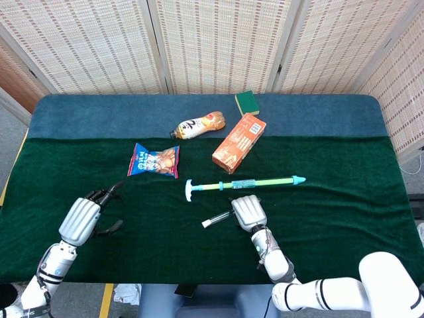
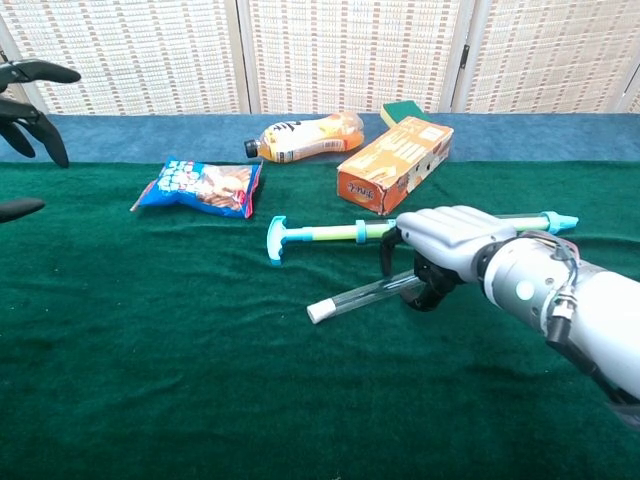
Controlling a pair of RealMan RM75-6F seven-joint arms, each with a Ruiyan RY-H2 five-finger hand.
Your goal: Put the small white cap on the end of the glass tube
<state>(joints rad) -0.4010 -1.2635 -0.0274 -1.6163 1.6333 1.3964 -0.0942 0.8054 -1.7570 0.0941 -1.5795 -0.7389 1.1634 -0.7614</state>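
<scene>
Right now we see the right hand (image 2: 445,245) curled around one end of the glass tube (image 2: 365,293) — fingers wrapped on it, so it grips the tube. From the chest view the tube slants down and to the left, its far end low over the green cloth (image 2: 150,350); whether that end touches the cloth we cannot tell. At that free end sits the small white cap (image 2: 317,313), already on the tube tip. In the head view the same tube (image 1: 217,218) pokes out left of the right hand (image 1: 247,212), cap end (image 1: 205,224) toward table centre.

We find the left hand (image 1: 83,216) well apart from the tube, near the left table edge, fingers spread and holding nothing — open. In the chest view only its dark fingertips (image 2: 35,75) show at the top left corner.

Just beyond the right hand lies a long turquoise and green plunger toy (image 2: 330,234) with a T-handle at its left end, roughly parallel to the table front. Behind it we note an orange box (image 2: 395,165), lying flat at a slant. A drink bottle (image 2: 305,136) lies on its side beside the box, to its left, and a green sponge (image 1: 247,102) sits on the blue strip at the back. A blue snack bag (image 2: 200,187) rests left of centre, well clear of both hands.
</scene>
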